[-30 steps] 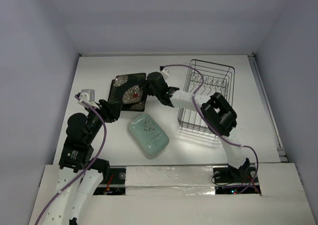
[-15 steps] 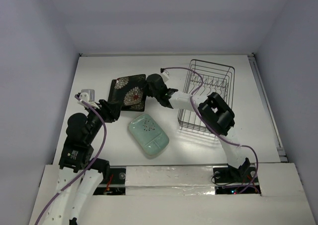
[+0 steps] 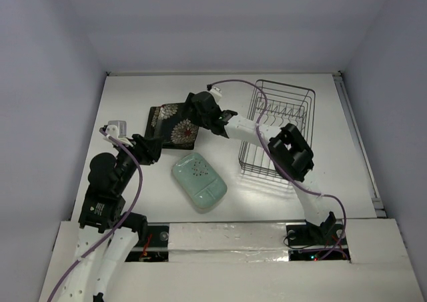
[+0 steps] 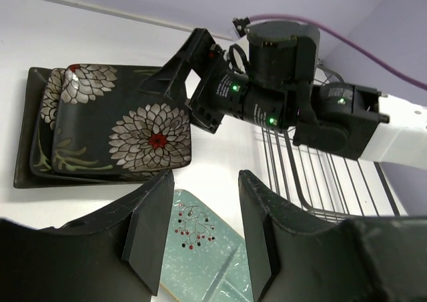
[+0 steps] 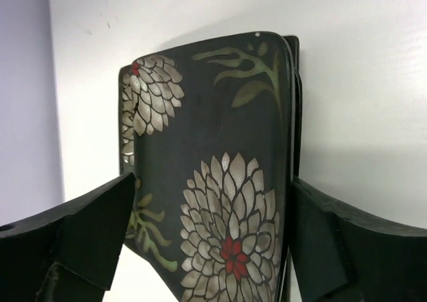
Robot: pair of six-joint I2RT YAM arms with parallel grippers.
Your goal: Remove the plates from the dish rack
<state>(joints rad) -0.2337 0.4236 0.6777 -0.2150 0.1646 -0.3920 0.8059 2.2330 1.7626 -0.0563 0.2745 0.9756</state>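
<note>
Two black flowered plates (image 3: 171, 127) lie stacked on a larger dark plate (image 4: 23, 132) at the table's left centre. My right gripper (image 3: 192, 113) hovers over the stack's far right corner. Its jaws stand wide open on either side of the top flowered plate (image 5: 213, 175) without gripping it. The pale mint plate (image 3: 199, 182) lies flat nearer the front. My left gripper (image 4: 203, 239) hangs open above the mint plate (image 4: 200, 249), just left of it in the top view, with nothing between its fingers. The wire dish rack (image 3: 278, 125) stands to the right, and no plate shows in it.
The right arm (image 3: 250, 132) stretches from the rack's left side across to the stack. Its purple cable (image 3: 257, 99) loops over the rack. White walls close the table at the back and sides.
The right gripper has opened wide and let go of the top flowered plate, which now rests on the stack. It has shifted a little left and farther back. The left arm is still.
</note>
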